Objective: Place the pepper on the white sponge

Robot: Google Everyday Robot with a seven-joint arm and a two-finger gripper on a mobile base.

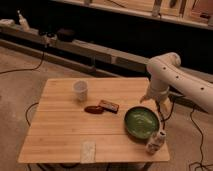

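Note:
The dark red pepper [93,109] lies near the middle of the wooden table [60,130], touching the left end of a flat brown block [108,106]. The white sponge [88,150] lies flat at the table's front edge, well in front of the pepper. My gripper [160,113] hangs from the white arm [167,75] at the table's right edge, just behind the green bowl [141,123], far to the right of the pepper and holding nothing that I can see.
A translucent cup [80,90] stands behind and left of the pepper. A white patterned bottle [155,142] stands at the front right corner beside the bowl. A long dark bench with cables runs behind the table.

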